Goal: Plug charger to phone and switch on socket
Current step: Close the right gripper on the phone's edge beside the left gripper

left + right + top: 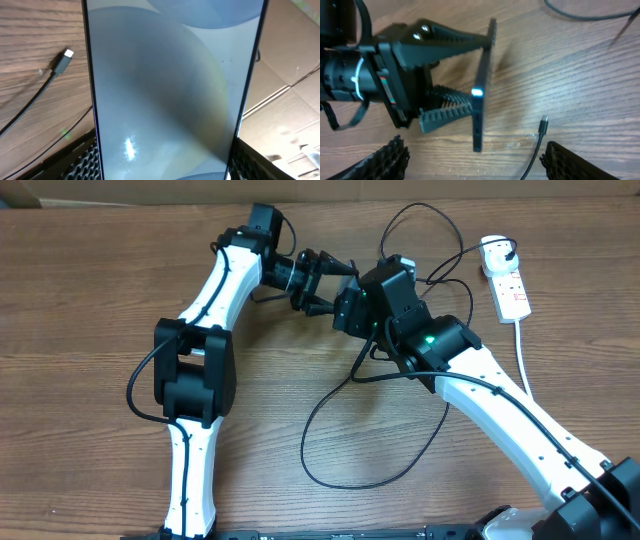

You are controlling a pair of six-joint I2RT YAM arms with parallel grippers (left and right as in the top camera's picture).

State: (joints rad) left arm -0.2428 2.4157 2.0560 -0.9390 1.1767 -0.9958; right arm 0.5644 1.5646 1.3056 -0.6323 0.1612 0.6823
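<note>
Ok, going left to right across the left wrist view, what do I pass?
First the thin black charger cable's connector tip → the slim black-edged phone with pale blue screen → the brown cardboard.

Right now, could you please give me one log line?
left gripper: holds slim black-edged blue-screen phone | right gripper: open near phone | unplugged
</note>
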